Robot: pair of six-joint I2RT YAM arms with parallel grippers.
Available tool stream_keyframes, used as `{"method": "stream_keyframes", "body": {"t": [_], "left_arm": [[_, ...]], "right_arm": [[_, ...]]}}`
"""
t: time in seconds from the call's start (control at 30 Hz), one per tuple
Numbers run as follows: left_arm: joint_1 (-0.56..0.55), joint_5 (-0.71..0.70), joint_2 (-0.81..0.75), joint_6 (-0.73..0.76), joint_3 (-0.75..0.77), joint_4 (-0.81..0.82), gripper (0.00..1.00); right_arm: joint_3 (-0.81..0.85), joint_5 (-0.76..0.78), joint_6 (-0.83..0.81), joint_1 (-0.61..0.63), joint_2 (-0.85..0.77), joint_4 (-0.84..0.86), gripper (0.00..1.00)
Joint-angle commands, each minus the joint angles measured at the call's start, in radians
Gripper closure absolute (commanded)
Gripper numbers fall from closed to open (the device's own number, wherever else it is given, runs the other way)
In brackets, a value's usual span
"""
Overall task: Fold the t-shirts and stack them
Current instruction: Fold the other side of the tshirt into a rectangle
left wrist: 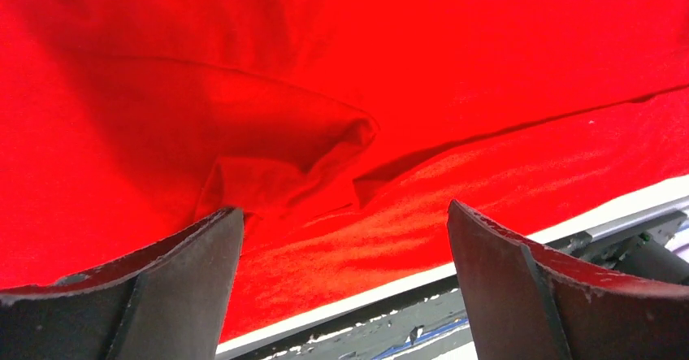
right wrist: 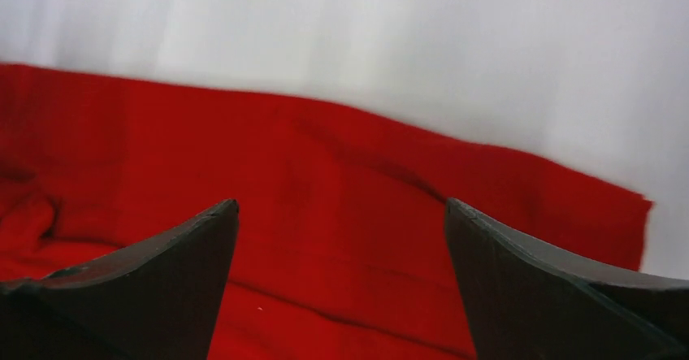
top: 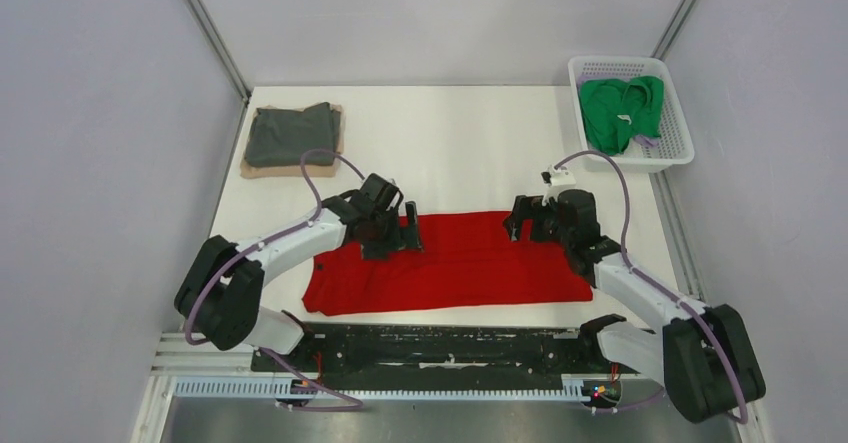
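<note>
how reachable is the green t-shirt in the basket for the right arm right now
Probably yes: the right hand is open and empty, and the green t-shirt lies uncovered in the open-topped white basket on that arm's side, with nothing between.

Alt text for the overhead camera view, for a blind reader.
A red t-shirt lies spread on a white table, the left hand and right hand at its far edge. Far left, a dark grey t-shirt sits on a tan t-shirt; far right, a green t-shirt lies in a basket.
</note>
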Motion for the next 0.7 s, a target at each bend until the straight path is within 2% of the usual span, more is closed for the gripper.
{"method": "stream_keyframes", "body": {"t": [0.0, 0.17, 0.37, 0.57, 0.67], "left_arm": [[-0.003, 0.173, 0.031, 0.046, -0.020, 0.121, 0.00], [-0.038, 0.230, 0.033, 0.052, -0.082, 0.142, 0.00], [-0.100, 0.245, -0.027, 0.070, -0.106, 0.107, 0.00], [-0.170, 0.227, -0.101, 0.098, -0.049, 0.020, 0.00], [-0.205, 0.262, -0.153, 0.080, -0.027, 0.050, 0.00]], "right_arm": [[0.049, -0.103, -0.006, 0.000, 0.091, -0.003, 0.02], [0.057, 0.063, 0.003, 0.000, 0.133, -0.110, 0.02], [0.044, 0.345, 0.062, -0.001, 0.150, -0.239, 0.02], [0.046, 0.465, 0.072, -0.003, 0.128, -0.282, 0.02], [0.049, 0.597, 0.090, -0.003, 0.103, -0.311, 0.02]]}}
